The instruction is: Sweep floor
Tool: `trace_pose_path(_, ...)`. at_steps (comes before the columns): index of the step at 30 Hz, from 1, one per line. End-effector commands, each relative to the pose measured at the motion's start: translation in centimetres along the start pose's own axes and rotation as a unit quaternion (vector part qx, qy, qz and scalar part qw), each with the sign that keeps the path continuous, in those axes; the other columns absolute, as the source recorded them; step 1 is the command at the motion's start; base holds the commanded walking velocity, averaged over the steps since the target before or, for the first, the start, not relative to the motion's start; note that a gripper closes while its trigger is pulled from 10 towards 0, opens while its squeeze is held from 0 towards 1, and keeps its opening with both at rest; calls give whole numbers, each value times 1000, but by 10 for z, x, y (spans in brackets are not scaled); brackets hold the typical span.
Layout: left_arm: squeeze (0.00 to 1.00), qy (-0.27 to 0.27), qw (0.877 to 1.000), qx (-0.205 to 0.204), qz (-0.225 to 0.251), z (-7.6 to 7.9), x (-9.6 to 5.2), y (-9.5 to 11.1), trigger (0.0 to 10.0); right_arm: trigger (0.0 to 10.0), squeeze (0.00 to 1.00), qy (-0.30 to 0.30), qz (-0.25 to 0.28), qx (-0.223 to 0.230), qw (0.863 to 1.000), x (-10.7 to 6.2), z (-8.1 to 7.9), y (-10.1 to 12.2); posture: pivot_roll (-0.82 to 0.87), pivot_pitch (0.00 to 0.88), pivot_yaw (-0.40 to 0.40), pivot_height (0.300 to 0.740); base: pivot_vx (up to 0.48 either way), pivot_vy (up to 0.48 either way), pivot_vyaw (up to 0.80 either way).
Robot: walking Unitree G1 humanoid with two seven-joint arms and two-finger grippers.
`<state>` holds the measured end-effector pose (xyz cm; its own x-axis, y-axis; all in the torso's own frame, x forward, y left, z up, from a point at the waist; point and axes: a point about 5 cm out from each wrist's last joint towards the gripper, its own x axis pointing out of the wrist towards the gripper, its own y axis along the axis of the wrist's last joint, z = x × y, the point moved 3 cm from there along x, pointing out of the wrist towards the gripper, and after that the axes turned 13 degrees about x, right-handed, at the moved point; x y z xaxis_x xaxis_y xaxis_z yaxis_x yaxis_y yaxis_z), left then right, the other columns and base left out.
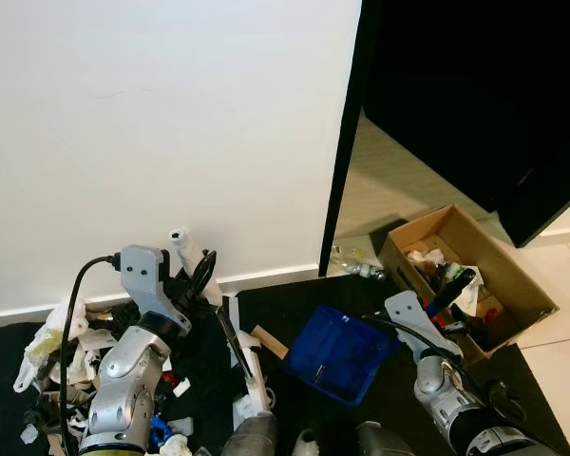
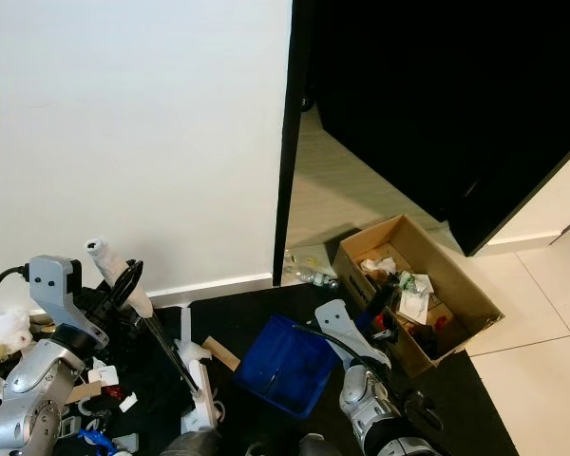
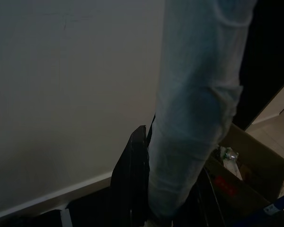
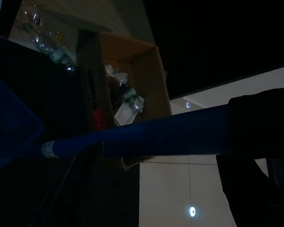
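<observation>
My left gripper [image 1: 198, 273] is shut on the white handle [image 1: 180, 243] of a broom, near the white wall. The handle [image 3: 199, 109] is thick and pale beside a black finger [image 3: 131, 182]. The broom's dark shaft slants down to a white head [image 1: 251, 388] on the black mat. My right gripper [image 1: 451, 287] is shut on the blue handle [image 4: 146, 137] of a blue dustpan [image 1: 342, 355]. The pan rests on the mat, between the broom head and a cardboard box. Scraps of white and coloured litter [image 1: 62, 351] lie piled on the mat at my left.
An open cardboard box [image 1: 513, 275] holding rubbish stands at the right, half on the mat and half on pale tiles. Empty plastic bottles [image 1: 357, 268] lie by the black door frame [image 1: 340, 171]. The white wall and skirting close off the left side.
</observation>
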<state>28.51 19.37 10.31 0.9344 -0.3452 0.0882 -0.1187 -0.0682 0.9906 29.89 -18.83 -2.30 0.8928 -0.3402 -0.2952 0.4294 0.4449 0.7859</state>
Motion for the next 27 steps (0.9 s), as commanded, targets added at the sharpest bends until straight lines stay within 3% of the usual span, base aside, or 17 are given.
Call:
trace_pose_path(1,4,2,1000,-5,8,3,-1,1,10000,10000,0,3,-16,-6,1000,-2,0,-9,208,149,-9,740,0,0,0)
trace_pose_path(27,4,-1,1000,-5,13,5,3,2,10000,10000,0,5,-17,-6,1000,-1,0,-7,219,137,-15,740,0,0,0)
